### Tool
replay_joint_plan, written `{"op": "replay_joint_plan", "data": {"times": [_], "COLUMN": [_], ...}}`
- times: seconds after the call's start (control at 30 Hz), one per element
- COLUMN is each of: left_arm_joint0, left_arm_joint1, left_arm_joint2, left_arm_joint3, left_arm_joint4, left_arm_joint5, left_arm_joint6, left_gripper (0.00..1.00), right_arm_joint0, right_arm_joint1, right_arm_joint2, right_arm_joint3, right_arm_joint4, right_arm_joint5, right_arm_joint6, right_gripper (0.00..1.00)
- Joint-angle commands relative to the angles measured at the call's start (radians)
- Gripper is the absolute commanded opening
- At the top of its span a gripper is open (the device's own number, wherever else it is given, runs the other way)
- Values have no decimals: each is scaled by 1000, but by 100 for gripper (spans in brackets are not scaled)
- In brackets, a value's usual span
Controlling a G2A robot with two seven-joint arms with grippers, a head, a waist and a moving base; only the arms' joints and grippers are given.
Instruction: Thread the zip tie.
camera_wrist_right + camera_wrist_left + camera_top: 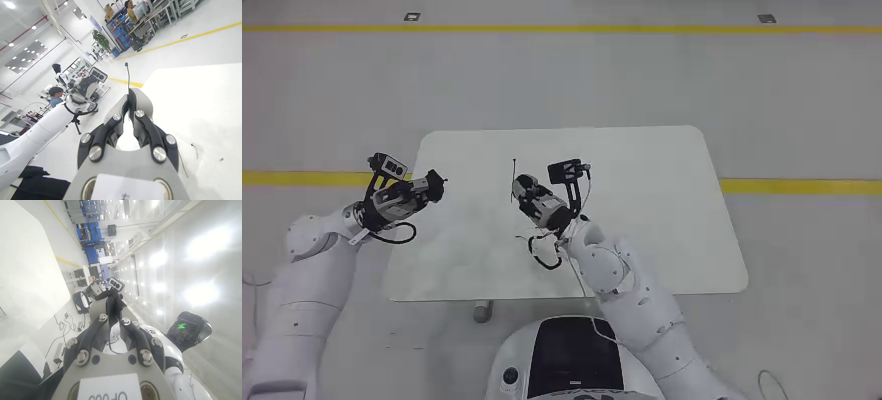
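Left fingers [435, 184]: they sit together in the left wrist view [113, 298]. We cannot tell whether anything is pinched between the pads.
Gap between the arms: the left fingers hang well apart from the right fingers, over the left edge of the counter [642, 200]. Nothing joins the two.
Zip tie [514, 172]: it is off the counter and clamped in the right fingers. Most of the strap runs straight out beyond the fingertips and ends in the small square head [126, 64]. A short end shows on the palm side of the pads.
Right fingers [129, 92]: they are closed tight on the strap, one pad on each face, and the tie stands in line with them.
Beside the right gripper: a thin dark strand [195, 151] lies flat on the counter, perhaps a spare tie, too small for us to say.
Done so far: we judge the pick-up finished, with the tie gripped and raised.
Left to do: we see no loop, and the pointed end is not in the head. The strap needs bending round, likely with help from the left fingers, and the end fed through.
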Motion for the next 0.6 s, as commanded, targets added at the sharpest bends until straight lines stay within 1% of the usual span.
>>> {"op": "replay_joint_plan", "data": {"times": [0.0, 0.07, 0.13, 0.17, 0.27, 0.3, 0.33, 0.4, 0.47, 0.53, 0.57], "left_arm_joint0": [3, 22, 38, 47, 65, 66, 66, 66, 65, 60, 56], "left_arm_joint1": [-1, -7, -11, -15, -26, -29, -31, -35, -41, -46, -47], "left_arm_joint2": [2, 17, 28, 39, 76, 85, 93, 113, 128, 144, 146], "left_arm_joint3": [-2, -23, -32, -38, -54, -56, -56, -55, -54, -53, -61], "left_arm_joint4": [-1, -20, -31, -44, -47, -50, -39, 2, -17, -3, 6], "left_arm_joint5": [3, 17, 10, 7, -9, -11, -22, -57, -61, -63, -63], "left_arm_joint6": [19, 55, 78, 95, 118, 123, 131, 157, 172, 177, 178], "left_gripper": [0, 0, 0, 0, 0, 0, 0, 0, 0, 0, 0], "right_arm_joint0": [-1, -15, -24, -28, -24, -20, -15, 0, 10, 29, 32], "right_arm_joint1": [0, -1, -5, -7, -15, -18, -20, -25, -29, -30, -30], "right_arm_joint2": [1, -10, -27, -47, -96, -109, -120, -144, -158, -169, -170], "right_arm_joint3": [-2, -15, -23, -18, 4, 16, 28, 59, 79, 98, 99], "right_arm_joint4": [0, 9, -8, -23, -58, -64, -69, -84, -93, -138, -151], "right_arm_joint5": [1, -3, 8, 12, 15, 14, 17, 24, 30, 39, 41], "right_arm_joint6": [-8, -81, -175, -230, -351, -376, -401, -439, -469, -491, -494], "right_gripper": [0, 0, 0, 0, 0, 0, 0, 0, 0, 0, 0]}}
